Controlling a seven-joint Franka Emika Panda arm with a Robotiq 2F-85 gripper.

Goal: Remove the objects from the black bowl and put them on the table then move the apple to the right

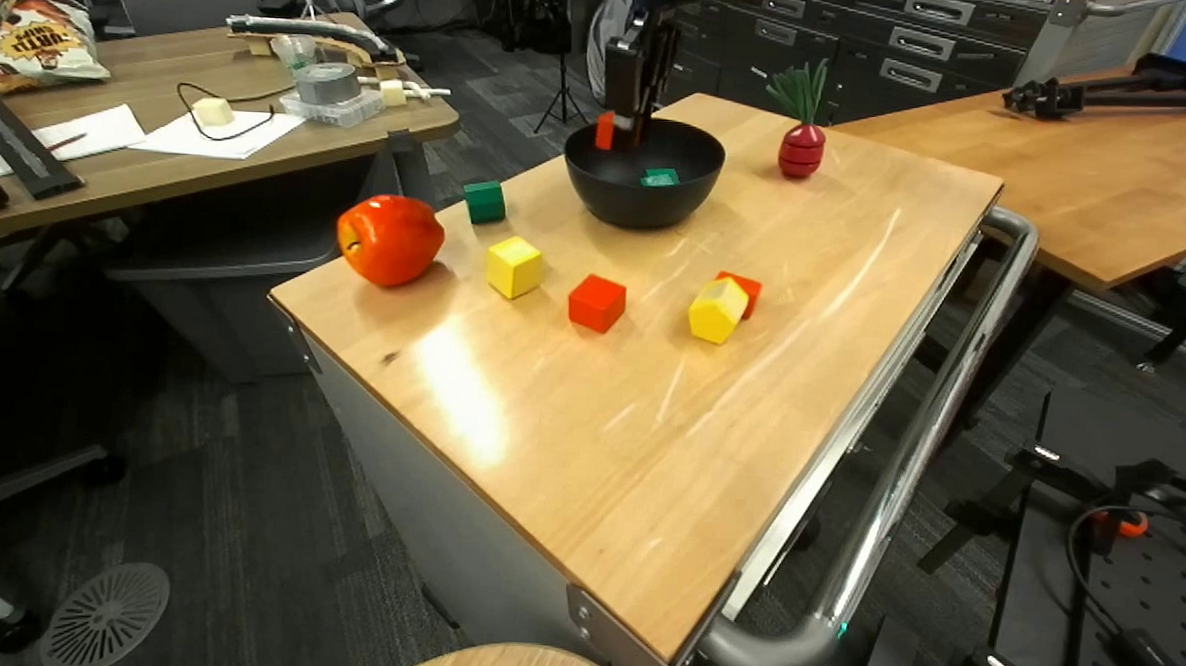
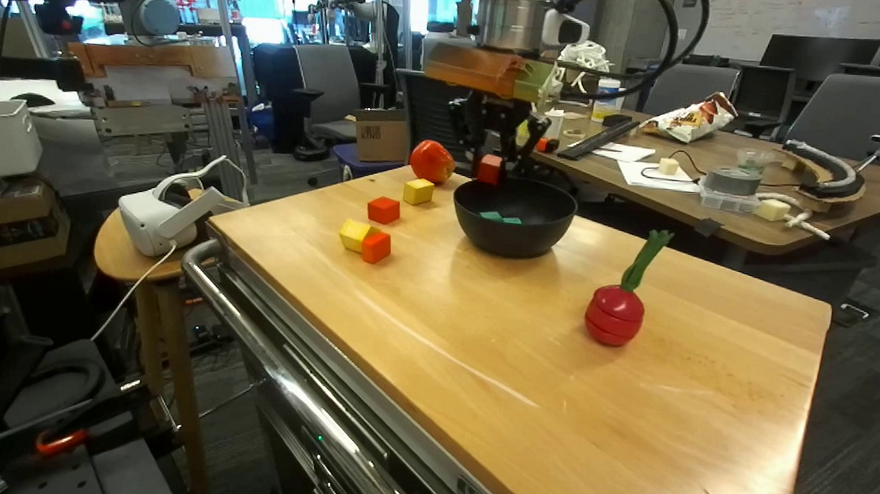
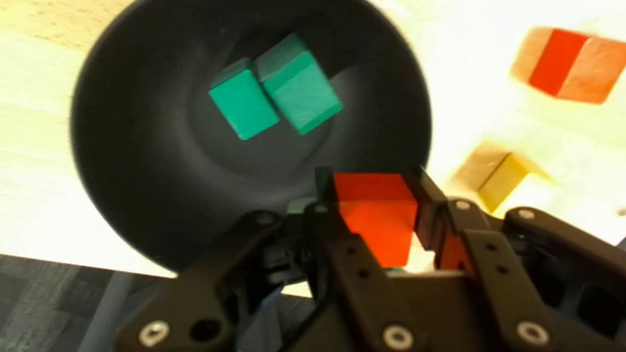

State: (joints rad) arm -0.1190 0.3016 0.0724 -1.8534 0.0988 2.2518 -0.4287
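Red block (image 3: 376, 234) in my grasp: my gripper (image 3: 374, 195) pinches it on two sides, at the rim of the black bowl (image 1: 644, 203), on the side facing the apple (image 1: 390, 241). How far it clears that rim I cannot tell; travelling sideways too low, I could snag the bowl and drag it off the desk (image 1: 549, 421), since it stands near the edge opposite the metal handle (image 1: 779, 649). If my pinch slipped, the red block might tumble in beside the two green blocks (image 3: 244, 105). Those lie so close together that reaching for one could shove the other. The apple sits near a corner on that same edge; being round, it may roll off if bumped. A green cube (image 1: 484, 202) stands between bowl and apple, and setting my load down there carelessly could leave it perched and tilted.
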